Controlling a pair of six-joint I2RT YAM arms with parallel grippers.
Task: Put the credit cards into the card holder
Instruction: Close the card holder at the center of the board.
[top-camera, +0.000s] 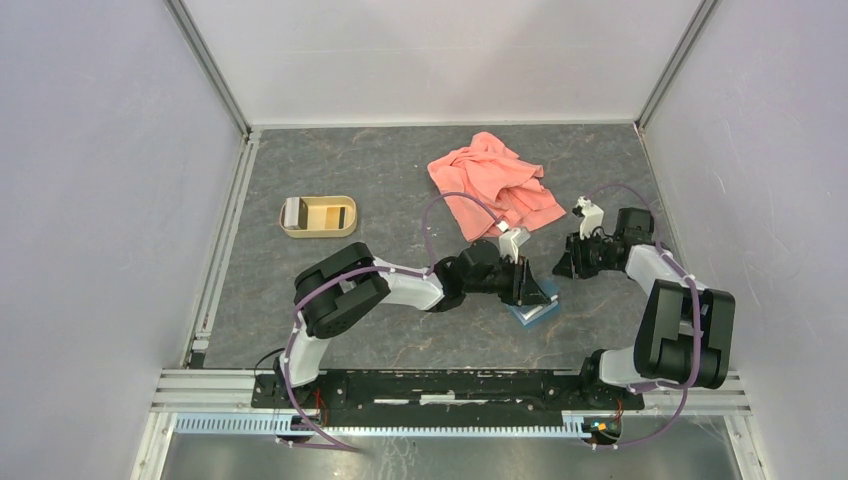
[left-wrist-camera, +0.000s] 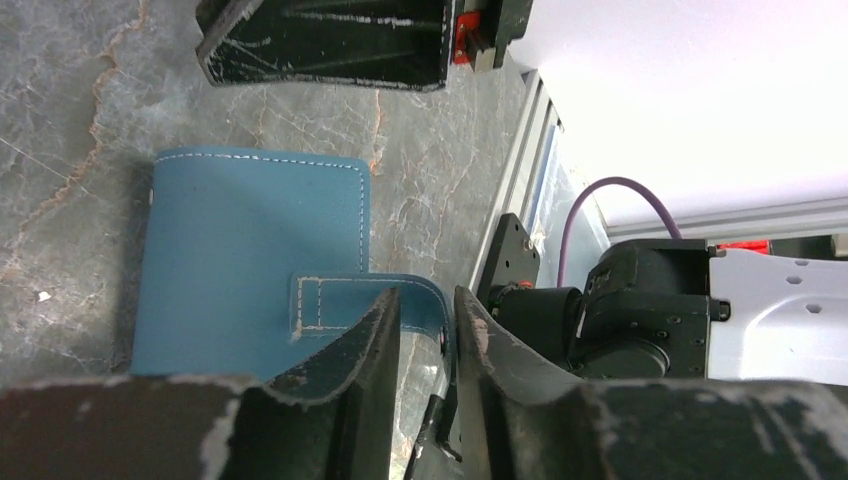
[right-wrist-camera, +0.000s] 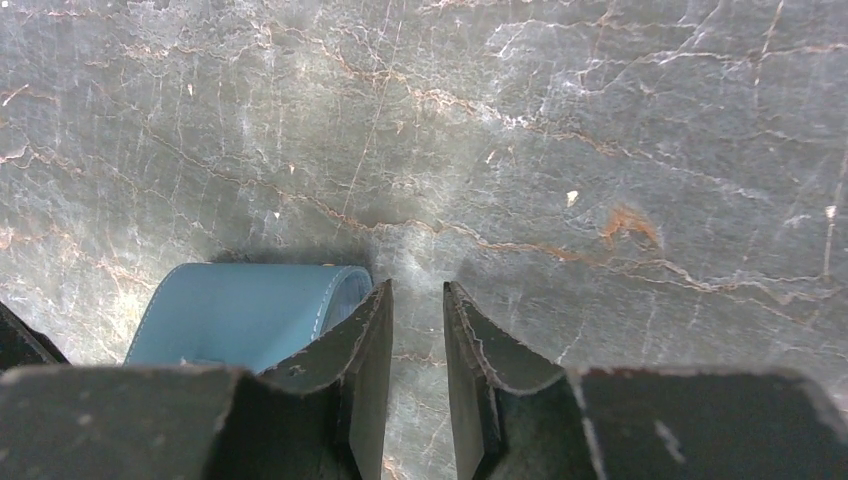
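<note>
card holder one, tray one, cloth one

Clearance around the teal card holder, clock read from the top view.
Left gripper hangs over it, jaws slightly apart; left arm blocks 9 o'clock. Right gripper, jaws parted with nothing between, crowds 1 o'clock, just beside. Pink cloth lies near at 11 to 12. Right arm walls 3 o'clock, with a bare strip of table between. 6 o'clock is open to the base rail. Tan tray at 10, well apart.
</note>
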